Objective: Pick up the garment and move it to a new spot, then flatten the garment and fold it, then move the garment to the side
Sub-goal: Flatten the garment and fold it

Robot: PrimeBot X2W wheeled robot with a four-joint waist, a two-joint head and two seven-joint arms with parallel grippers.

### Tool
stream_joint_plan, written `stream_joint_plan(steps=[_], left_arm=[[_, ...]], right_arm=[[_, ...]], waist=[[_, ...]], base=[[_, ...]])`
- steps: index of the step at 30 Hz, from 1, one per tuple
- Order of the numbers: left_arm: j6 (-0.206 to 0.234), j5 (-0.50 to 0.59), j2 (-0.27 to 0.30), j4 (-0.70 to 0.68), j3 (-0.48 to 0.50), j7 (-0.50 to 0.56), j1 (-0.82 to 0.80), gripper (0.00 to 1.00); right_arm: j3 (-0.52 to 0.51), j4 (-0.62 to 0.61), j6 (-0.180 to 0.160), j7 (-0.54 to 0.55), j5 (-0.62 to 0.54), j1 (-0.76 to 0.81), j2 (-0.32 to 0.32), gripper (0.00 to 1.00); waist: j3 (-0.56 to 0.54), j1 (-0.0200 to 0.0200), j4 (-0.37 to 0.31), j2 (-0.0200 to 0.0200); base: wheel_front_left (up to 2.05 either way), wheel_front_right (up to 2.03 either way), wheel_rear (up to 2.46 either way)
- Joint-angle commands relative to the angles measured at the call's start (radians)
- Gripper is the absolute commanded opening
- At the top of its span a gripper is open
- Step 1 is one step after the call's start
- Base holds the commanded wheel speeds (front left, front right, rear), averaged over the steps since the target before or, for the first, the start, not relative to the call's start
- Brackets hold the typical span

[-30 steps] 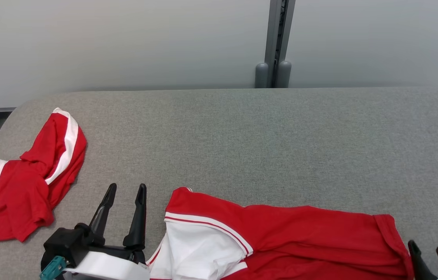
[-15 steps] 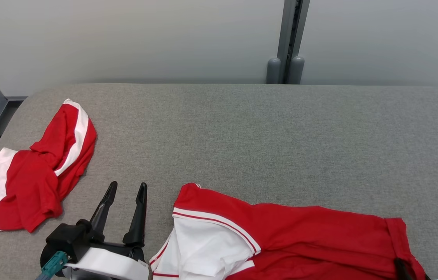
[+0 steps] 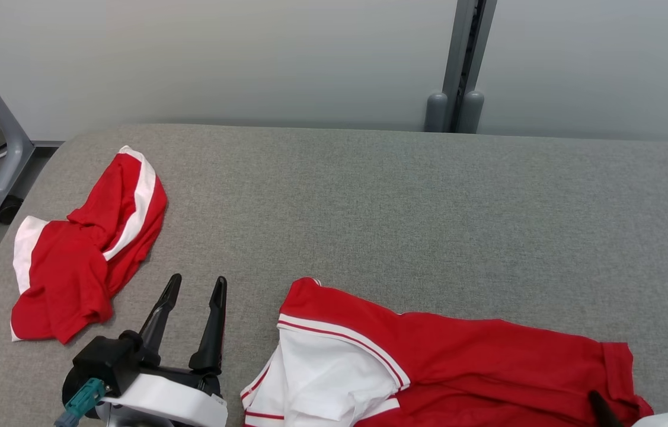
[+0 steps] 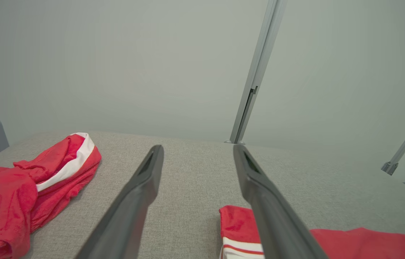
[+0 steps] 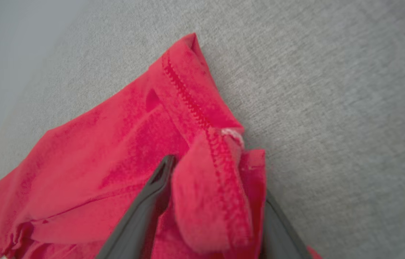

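At five o'clock the right gripper [image 5: 216, 180] is standing spread, straddling the bunched, stitched hem of the red shirt [image 3: 476, 356]. That fold is showing clearly from the wrist camera and tiny from the head. At seven the left gripper [image 3: 198, 280] is hovering spread, empty. The shirt is lying along the near edge of the grey woven table [image 3: 369, 196]. A crumpled red-and-white garment [image 3: 85, 255] is sitting at nine.

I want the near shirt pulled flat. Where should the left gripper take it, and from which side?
Best guess: take the shirt by its red left corner, coming in low from the left. That corner lies flat on the table with its free edge facing the open left gripper; the right gripper straddles the hem at the other end.
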Motion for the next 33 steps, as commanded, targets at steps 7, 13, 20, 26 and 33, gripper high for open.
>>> stream_joint_plan(steps=[7,13,20,26,33], left_arm=[[0.007,-0.004,-0.001,0.006,-0.005,-0.001,-0.007,1.00],[0.011,-0.009,-0.005,0.005,-0.008,-0.003,0.007,1.00],[0.007,-0.011,-0.009,0.006,-0.015,-0.006,-0.001,1.00],[0.005,-0.012,-0.014,0.015,-0.022,-0.007,0.000,1.00],[0.010,-0.016,-0.013,0.021,-0.021,-0.008,0.029,1.00]], right_arm=[[0.046,0.010,0.003,-0.040,0.045,-0.035,-0.014,0.00],[0.013,-0.018,0.003,-0.064,0.079,-0.031,-0.086,0.00],[-0.077,-0.014,0.003,-0.090,0.017,-0.059,-0.166,0.00],[-0.104,-0.086,0.003,-0.074,-0.023,-0.065,-0.153,0.00],[-0.118,-0.325,0.003,-0.023,-0.099,0.002,-0.096,0.00]], waist=[[-0.010,0.0000,0.003,0.0000],[-0.021,0.0000,-0.014,0.0000],[-0.019,0.0000,-0.030,0.0000],[-0.028,0.0000,-0.026,0.0000],[-0.059,0.0000,-0.016,0.0000]], base=[[0.00,0.00,0.00],[0.00,0.00,0.00],[0.00,0.00,0.00],[0.00,0.00,0.00],[0.00,0.00,0.00]])
